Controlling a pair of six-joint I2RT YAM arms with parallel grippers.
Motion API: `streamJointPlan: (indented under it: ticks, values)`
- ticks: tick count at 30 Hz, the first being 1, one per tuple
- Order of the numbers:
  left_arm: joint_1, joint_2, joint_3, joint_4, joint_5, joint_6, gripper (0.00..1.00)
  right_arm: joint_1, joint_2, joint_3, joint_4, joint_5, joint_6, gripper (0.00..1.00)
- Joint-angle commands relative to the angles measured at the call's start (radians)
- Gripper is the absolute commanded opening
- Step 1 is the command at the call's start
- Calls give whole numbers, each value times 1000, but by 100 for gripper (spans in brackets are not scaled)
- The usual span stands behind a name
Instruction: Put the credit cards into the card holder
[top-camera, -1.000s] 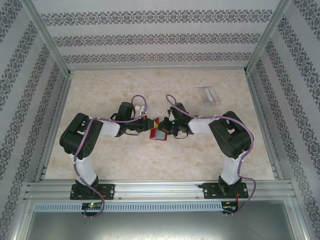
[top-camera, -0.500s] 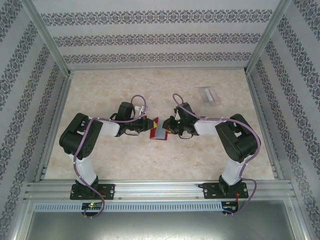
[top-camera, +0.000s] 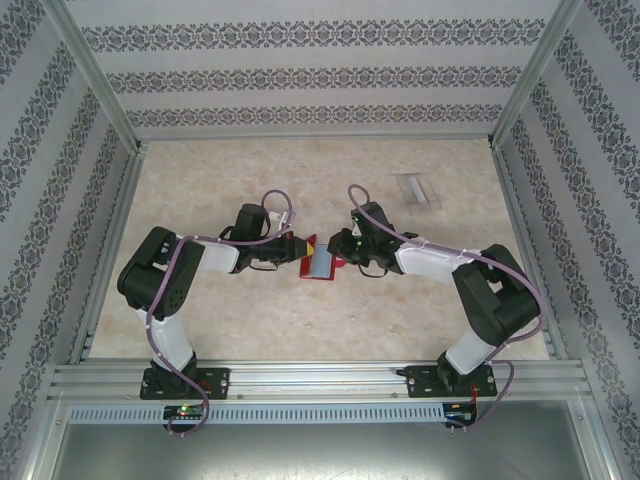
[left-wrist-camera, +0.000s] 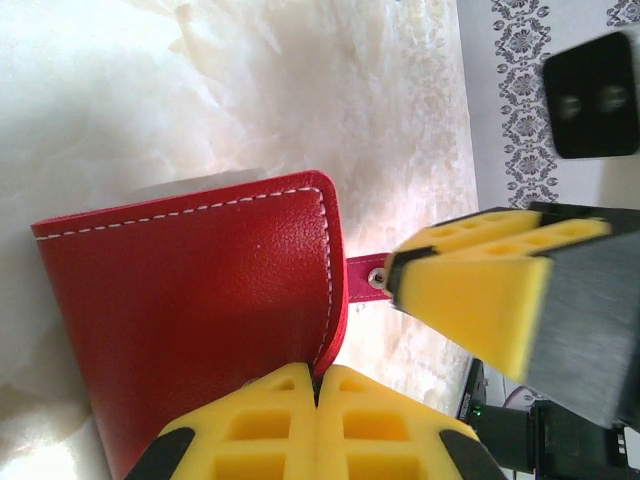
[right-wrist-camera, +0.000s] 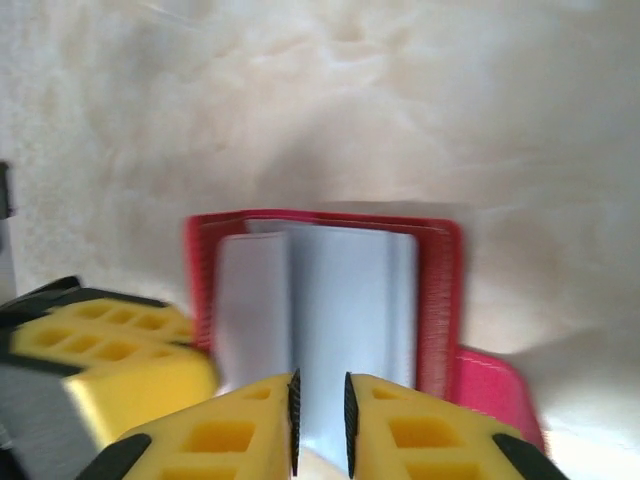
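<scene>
- Card holder (top-camera: 320, 266) lies open near the middle of the counter (top-camera: 250, 330), between the two hands. Its bluish-grey pockets face up, with red edging around them.
- Left hand (left-wrist-camera: 316, 388): fingers pressed together, pinching the edge of the holder's red cover. That flap appears to be held tilted up off the counter.
- Right hand (right-wrist-camera: 320, 410): fingers nearly together with a narrow slit between them, above the right side of the pockets.
- A pale grey sheet (right-wrist-camera: 350, 300) runs into that slit. It looks like a credit card going in, but I cannot tell card from pocket lining, nor whether it is pinched.
- Red snap strap (left-wrist-camera: 362, 272) sticks out from the holder's side towards the right hand.
- Other credit cards (top-camera: 418, 190): a pale translucent pile near the far right corner of the counter, well apart from both hands.
- Step in hand (judgement): seating a card in a pocket while the left hand holds the holder open.
- Next move calls for a straight push along the pocket's line until the card sits flush. The left pinch should be firm so the holder does not slide.
- After that, the right hand lets go and reaches to the far right corner for another card.
- Watch for the card catching on the pocket lip and bowing. Thin flat cards are also likely hard to lift off the counter.
</scene>
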Motion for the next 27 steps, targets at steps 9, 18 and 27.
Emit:
streamJointPlan:
  ticks: [9,18,27]
  values:
    - [13,-24,-15,-51,-10,11,0,23,158,58,62,-76,39,0]
    - [21,-37,-32,19,13,-36,0,24,217,85,107,-147,36,11]
    - [64,-118,-85,60,28,-62,26,45,270,162,62,-200,-45,27]
